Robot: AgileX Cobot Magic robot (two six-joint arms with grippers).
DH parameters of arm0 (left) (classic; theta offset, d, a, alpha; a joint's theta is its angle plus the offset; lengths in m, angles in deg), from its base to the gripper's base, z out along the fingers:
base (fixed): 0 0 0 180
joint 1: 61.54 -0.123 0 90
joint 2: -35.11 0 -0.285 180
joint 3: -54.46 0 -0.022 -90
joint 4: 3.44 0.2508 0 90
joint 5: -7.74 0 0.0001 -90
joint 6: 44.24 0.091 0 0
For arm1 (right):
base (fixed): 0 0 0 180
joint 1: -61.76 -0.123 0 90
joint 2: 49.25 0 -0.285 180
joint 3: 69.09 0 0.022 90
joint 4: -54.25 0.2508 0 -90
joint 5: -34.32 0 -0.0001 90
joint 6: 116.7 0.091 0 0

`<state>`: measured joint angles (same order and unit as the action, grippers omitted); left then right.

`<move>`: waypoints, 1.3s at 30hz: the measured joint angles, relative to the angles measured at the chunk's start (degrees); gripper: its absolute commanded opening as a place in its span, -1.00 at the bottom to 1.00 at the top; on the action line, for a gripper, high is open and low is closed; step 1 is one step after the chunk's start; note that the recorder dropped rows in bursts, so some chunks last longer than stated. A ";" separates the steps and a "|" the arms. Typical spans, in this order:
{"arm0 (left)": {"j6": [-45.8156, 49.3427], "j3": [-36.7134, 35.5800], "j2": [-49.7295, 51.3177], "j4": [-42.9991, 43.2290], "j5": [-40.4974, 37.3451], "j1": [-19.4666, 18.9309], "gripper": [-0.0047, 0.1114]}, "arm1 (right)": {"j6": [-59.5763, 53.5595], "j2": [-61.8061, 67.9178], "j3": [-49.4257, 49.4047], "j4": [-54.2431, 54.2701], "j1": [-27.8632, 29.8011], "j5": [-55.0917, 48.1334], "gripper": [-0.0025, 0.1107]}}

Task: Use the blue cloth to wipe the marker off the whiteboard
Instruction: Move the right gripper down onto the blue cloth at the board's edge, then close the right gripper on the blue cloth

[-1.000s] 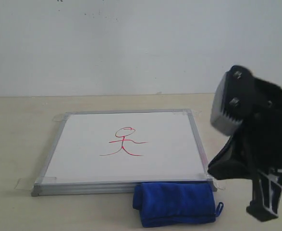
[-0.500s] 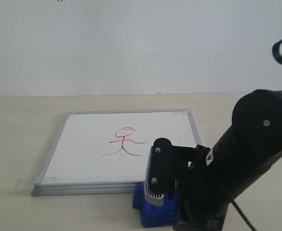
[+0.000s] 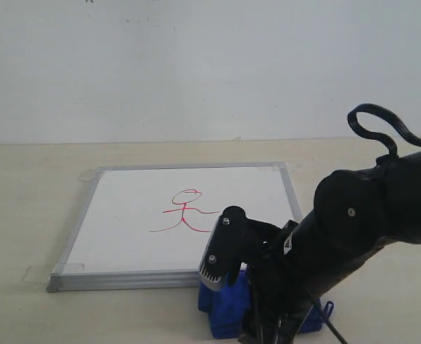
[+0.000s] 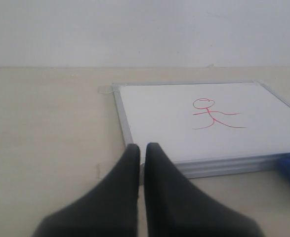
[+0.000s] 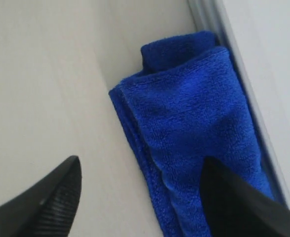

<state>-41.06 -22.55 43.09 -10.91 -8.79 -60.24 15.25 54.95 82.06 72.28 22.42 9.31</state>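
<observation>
Right gripper (image 5: 142, 165) above the blue cloth (image 3: 223, 309), the nearer arm for the pick.
I count one whiteboard (image 3: 124, 229) lying flat and one cloth against its 6 o'clock edge, long axis running 9 to 3 along the frame. The right fingers are spread across its short width. The left gripper (image 4: 142, 148), pressed together, sits off the 7 o'clock corner. One red marker figure (image 3: 187, 213) is mid-board.

Setting: lab-style robot test bench. Plain beige tabletop (image 3: 24, 215), blank white wall (image 3: 196, 64) at 12 o'clock, whiteboard (image 3: 124, 215) taped down.
</observation>
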 measured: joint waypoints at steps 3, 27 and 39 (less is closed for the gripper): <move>0.00 0.00 0.00 0.00 0.00 0.00 -0.85 | 4.79 0.03 0.00 -0.60 0.00 0.23 0.19; 0.00 0.00 0.00 0.00 0.00 0.00 -0.85 | 1.86 0.03 0.02 -24.61 -5.14 -0.62 0.19; 0.00 0.00 0.00 0.00 0.00 0.00 -0.85 | 12.34 3.13 0.12 -33.76 -5.14 2.04 0.19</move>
<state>-41.06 -22.55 43.09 -10.91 -8.79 -60.24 27.60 58.08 82.18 38.52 17.28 11.35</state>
